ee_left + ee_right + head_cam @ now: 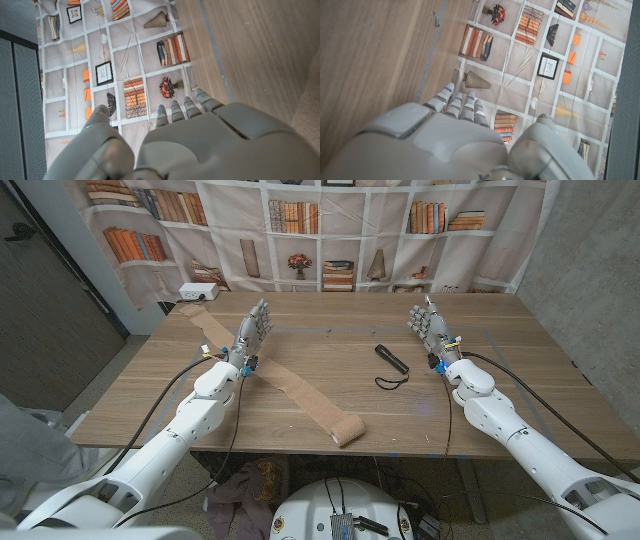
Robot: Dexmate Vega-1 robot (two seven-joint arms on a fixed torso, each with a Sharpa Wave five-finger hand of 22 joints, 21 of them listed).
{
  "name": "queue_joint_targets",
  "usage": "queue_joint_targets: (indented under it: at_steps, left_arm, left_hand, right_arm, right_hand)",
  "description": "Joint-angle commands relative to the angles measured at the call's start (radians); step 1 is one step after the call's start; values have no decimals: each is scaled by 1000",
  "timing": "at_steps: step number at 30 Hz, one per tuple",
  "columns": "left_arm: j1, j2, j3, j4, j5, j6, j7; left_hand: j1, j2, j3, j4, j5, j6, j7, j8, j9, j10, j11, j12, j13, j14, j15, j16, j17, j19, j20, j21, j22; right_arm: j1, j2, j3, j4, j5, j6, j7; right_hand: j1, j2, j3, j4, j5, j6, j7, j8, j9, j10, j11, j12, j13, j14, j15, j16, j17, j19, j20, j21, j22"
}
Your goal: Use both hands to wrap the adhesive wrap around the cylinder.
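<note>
Wooden table (330,390) spread wide under a bookshelf-print backdrop (330,230). Tan adhesive wrap (290,388) unrolled in a long diagonal strip from far left toward near middle, ending in a small roll at the front edge. Left hand (252,332) raised beside the strip, fingers apart, holding nothing. Right hand (432,328) likewise upright, spread, empty, well apart from the wrap. Black cylinder (390,360) with looped cord lying between the hands, nearer the right.

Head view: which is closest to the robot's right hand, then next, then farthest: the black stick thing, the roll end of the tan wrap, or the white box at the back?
From the right hand:
1. Black cylinder, just left of it, mid-table.
2. Wrap roll, near front edge.
3. White box, far left back corner.
</note>
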Motion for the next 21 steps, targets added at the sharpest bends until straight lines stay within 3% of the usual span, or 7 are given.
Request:
queue_joint_targets:
  at_steps: [1,10,12,14,21]
  left_arm:
    - [11,0,-6,-14,-4,-13,1]
    - [36,10,-14,-38,-4,-20,12]
    - [38,15,-14,-34,-2,-31,0]
    - [40,21,-14,-34,-1,-20,5]
    - [51,17,-16,-34,-15,-19,-3]
  left_hand:
    - [6,-1,6,0,5,2,-8,8,4,2,-8,6,3,-2,-14,7,4,2,5,5,2]
    - [7,0,5,0,5,0,-10,7,4,1,-7,5,3,-2,-13,7,4,2,6,4,2]
    - [7,0,5,0,5,1,-10,7,4,2,-7,5,3,-3,-12,7,4,2,7,4,2]
    - [7,0,5,0,4,1,-10,7,4,1,-7,5,3,-3,-12,7,4,2,7,4,2]
    - [8,1,4,-1,4,2,-10,7,4,3,-6,6,3,-6,-10,7,4,0,8,3,3]
  right_arm:
    - [-2,-2,-3,-8,2,-8,1]
    - [-7,-6,-7,-21,-7,-12,-8]
    - [-8,-8,-8,-25,-12,-9,-7]
    - [-10,-11,-12,-35,-20,-13,-13]
    - [-31,-32,-21,-91,-51,-28,-44]
  right_hand:
    - [11,0,6,-1,6,-1,9,5,4,6,0,6,5,8,2,6,1,5,0,5,4]
    - [15,2,6,-3,6,-5,7,4,4,4,-4,6,5,6,3,6,1,0,1,0,4]
    - [20,3,7,-7,6,-10,-9,4,4,20,-30,14,6,2,1,7,1,-6,9,-6,5]
    - [24,4,7,-10,7,-12,-11,4,4,37,-40,21,8,3,-3,8,1,-7,10,-9,5]
    - [34,3,9,-17,7,-25,8,1,4,37,-17,21,10,-5,-6,7,1,-13,11,-14,6]
